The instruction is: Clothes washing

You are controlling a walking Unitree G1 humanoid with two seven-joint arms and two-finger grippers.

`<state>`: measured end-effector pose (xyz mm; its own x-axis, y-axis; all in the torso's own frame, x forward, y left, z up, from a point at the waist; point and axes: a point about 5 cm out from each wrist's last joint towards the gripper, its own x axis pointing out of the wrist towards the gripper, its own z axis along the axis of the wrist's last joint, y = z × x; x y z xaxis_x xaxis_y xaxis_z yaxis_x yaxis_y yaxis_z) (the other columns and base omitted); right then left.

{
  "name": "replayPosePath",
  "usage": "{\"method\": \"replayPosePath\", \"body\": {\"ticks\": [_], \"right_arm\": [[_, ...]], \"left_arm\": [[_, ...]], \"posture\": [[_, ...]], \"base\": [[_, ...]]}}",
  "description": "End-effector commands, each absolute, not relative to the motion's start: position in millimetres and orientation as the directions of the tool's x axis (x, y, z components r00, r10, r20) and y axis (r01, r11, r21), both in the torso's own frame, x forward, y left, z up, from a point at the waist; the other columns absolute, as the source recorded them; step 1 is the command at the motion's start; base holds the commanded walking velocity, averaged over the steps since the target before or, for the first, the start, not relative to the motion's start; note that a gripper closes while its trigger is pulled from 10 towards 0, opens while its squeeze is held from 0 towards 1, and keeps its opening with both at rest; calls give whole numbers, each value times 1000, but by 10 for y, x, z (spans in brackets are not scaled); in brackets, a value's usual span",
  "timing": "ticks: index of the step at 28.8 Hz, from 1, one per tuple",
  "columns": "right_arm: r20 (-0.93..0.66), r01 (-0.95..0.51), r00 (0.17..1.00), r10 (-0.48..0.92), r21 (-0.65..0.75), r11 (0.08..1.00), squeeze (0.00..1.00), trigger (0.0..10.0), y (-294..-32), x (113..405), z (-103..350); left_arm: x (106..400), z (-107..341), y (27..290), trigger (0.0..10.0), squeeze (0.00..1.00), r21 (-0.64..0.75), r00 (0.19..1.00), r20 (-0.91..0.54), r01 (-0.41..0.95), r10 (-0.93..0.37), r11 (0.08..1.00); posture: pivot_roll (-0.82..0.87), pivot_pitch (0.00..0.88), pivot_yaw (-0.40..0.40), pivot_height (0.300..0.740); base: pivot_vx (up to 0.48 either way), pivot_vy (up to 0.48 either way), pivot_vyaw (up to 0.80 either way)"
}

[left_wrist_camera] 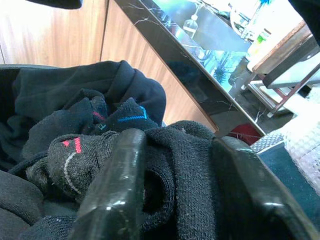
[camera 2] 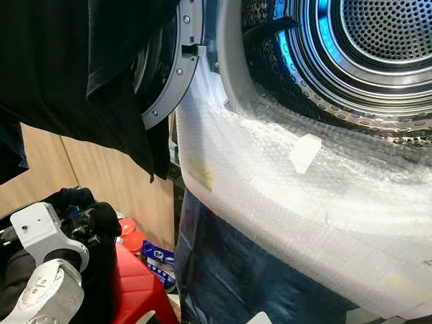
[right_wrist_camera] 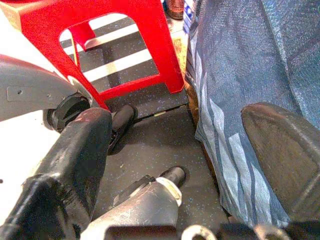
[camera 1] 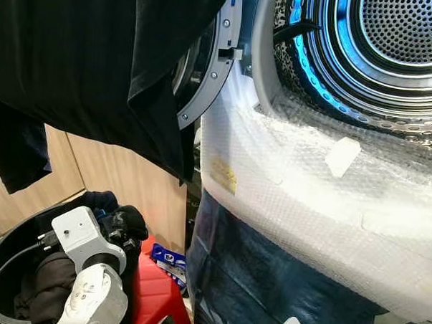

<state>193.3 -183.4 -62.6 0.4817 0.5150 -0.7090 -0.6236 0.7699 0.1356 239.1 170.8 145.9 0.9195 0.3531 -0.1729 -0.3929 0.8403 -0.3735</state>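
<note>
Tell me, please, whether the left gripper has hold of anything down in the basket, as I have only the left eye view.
Observer: Yes. In the left wrist view the left gripper is closed on a dark sock, with the knit bunched between its fingers.
Operator: What lies beside it?
Observer: A sock with pink marks and another with a blue line.
Operator: And the right gripper?
Observer: The right gripper hangs open near the floor, beside the red stool, holding nothing.
</note>
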Motion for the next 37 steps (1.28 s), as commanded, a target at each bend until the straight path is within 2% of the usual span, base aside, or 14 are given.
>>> {"method": "replayPosePath", "body": {"ticks": [1, 21, 32, 37], "right_arm": [[-725, -628, 470, 504, 127, 768, 0, 10000, -1876, 1916, -633], [-730, -631, 467, 500, 121, 766, 0, 10000, -1899, 1908, -633], [-730, -627, 471, 494, 117, 770, 0, 10000, -1901, 1924, -628], [-732, -627, 470, 493, 117, 771, 0, 10000, -1907, 1926, -627]], "left_arm": [[2411, 1433, 1400, 0, 0, -513, 928, -227, -372, 296, 774], [2390, 1519, 1375, 0, 0, -509, 942, -165, -336, 293, 792], [2394, 1838, 1248, 0, 0, -429, 975, 112, -125, 190, 895], [2387, 1854, 1236, 0, 0, -433, 973, 138, -107, 183, 895]], "posture": [[26, 0, -54, 740], [30, 0, -61, 740], [30, 0, -58, 740], [32, 0, -60, 740]], "base": [[0, 0, 0], [0, 0, 0], [0, 0, 0], [0, 0, 0]]}}
